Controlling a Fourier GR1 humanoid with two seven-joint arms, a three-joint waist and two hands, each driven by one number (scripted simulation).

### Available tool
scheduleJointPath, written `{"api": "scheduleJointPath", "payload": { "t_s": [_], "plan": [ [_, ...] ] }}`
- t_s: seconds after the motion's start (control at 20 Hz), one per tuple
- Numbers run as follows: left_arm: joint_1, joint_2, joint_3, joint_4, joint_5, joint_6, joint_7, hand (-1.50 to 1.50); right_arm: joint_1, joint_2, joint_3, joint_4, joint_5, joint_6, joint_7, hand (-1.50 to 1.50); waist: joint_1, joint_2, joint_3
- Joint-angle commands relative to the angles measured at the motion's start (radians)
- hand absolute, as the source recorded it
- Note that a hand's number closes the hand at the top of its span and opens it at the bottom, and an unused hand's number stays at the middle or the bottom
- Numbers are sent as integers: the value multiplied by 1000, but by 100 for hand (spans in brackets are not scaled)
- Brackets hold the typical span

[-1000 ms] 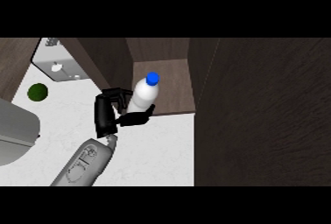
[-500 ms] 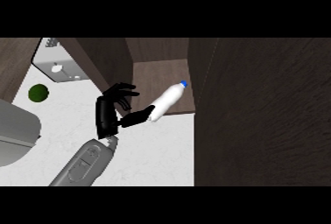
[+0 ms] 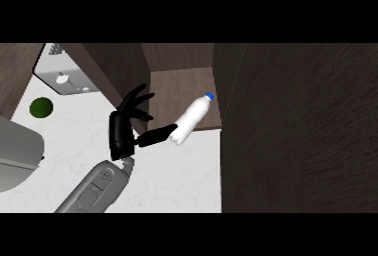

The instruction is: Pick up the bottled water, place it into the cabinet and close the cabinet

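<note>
The bottled water (image 3: 190, 119) lies tilted, its blue cap pointing toward one o'clock, with the upper part over the brown cabinet shelf (image 3: 173, 92) and the base hanging out past the shelf's front edge above the white surface (image 3: 177, 175). The left hand (image 3: 125, 127) sits at the bottle's eight o'clock side: the fingers are spread and point up and to the right, away from the bottle, while the thumb reaches out to touch the bottle's base. Nothing is curled round it, so the hand looks open and pushing or just letting go rather than holding. The right hand does not show.

As a judgement, the pick-up is done and the placing is partway: the bottle is at the cabinet's mouth but leaning, not yet clearly settled inside. The dark cabinet door (image 3: 295, 125) at three o'clock stands open, so seating the bottle and closing the cabinet remain.
</note>
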Motion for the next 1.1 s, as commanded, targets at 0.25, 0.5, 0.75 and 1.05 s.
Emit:
{"api": "scheduleJointPath", "payload": {
  "t_s": [0.25, 0.5, 0.75, 1.05],
  "plan": [
    [-228, -23, 160, 129, 180, -176, -20, -150, 26, -10, -18, -3, -5, 7, -24, -150, -8, 34, -16],
    [-196, -49, 192, 71, 291, -278, -137, -150, 21, -10, -9, -45, 1, -8, 3, -150, 14, 29, -18],
    [-159, -68, 225, 101, 369, -407, -301, -150, 30, -4, -3, -57, 22, -24, 0, -150, 41, 22, -16],
    [-138, -90, 251, 107, 419, -504, -364, -150, 52, 3, -9, -65, 7, -48, 16, -150, 72, 14, -14]
  ]
}}
